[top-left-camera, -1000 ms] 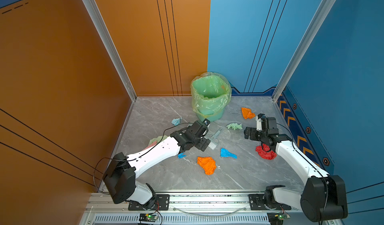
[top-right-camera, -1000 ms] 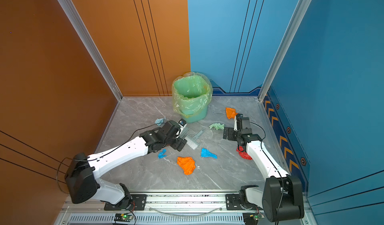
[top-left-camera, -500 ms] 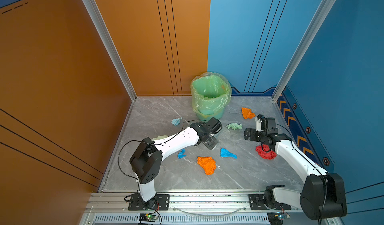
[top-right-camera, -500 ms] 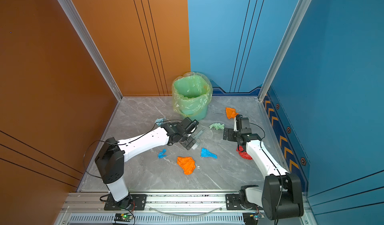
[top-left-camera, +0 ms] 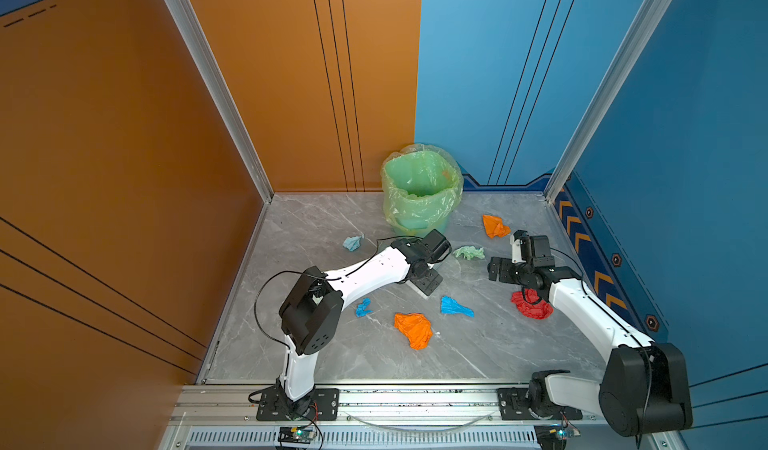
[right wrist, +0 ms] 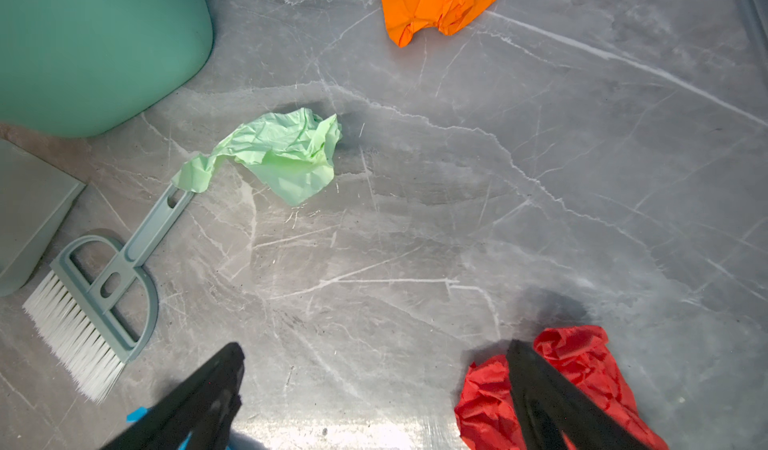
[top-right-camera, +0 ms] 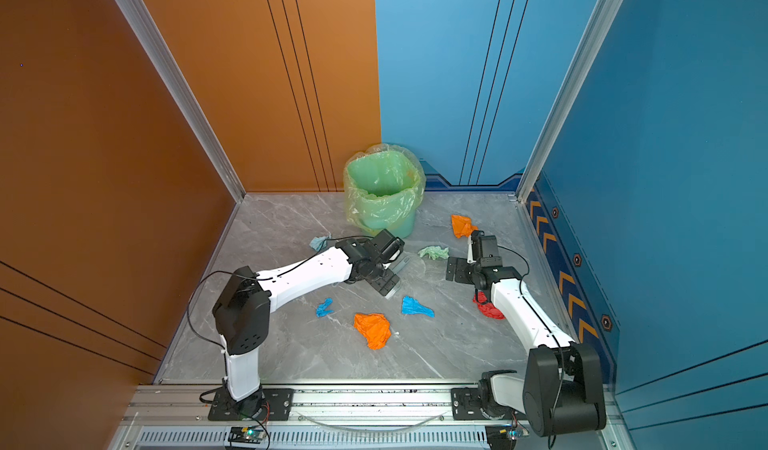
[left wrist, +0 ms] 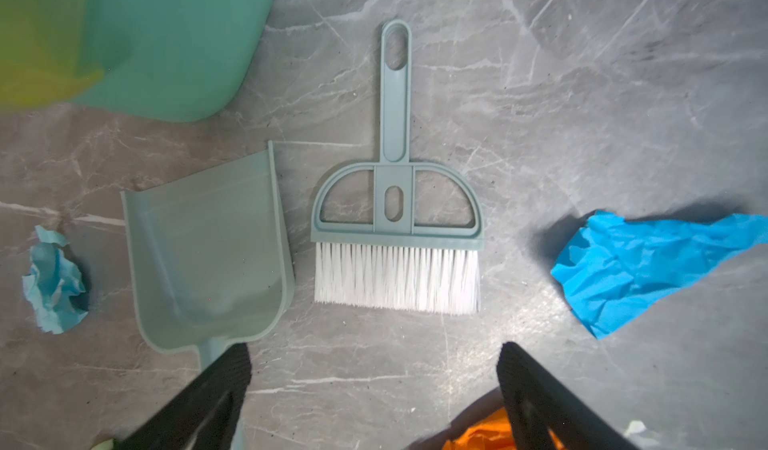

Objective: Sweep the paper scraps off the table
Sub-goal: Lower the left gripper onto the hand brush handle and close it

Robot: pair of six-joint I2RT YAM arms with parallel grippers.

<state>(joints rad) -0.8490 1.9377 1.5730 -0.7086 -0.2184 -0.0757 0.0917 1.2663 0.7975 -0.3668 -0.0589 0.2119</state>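
Note:
Paper scraps lie scattered on the grey marble table: a large orange one, a bright blue one, a small blue one, a light blue one, a pale green one, a second orange one and a red one. My left gripper hovers open over the table middle, nothing between its fingers. My right gripper hangs open next to the red scrap, empty.
A white-bristled brush and a grey-green dustpan lie side by side under the left gripper. A green bin with a translucent liner stands at the back. Orange and blue walls enclose three sides; an aluminium rail runs along the front.
My left arm has moved its elbow in from the left edge and lowered the gripper rightward over the brush. The right arm has barely moved. No scrap has shifted.

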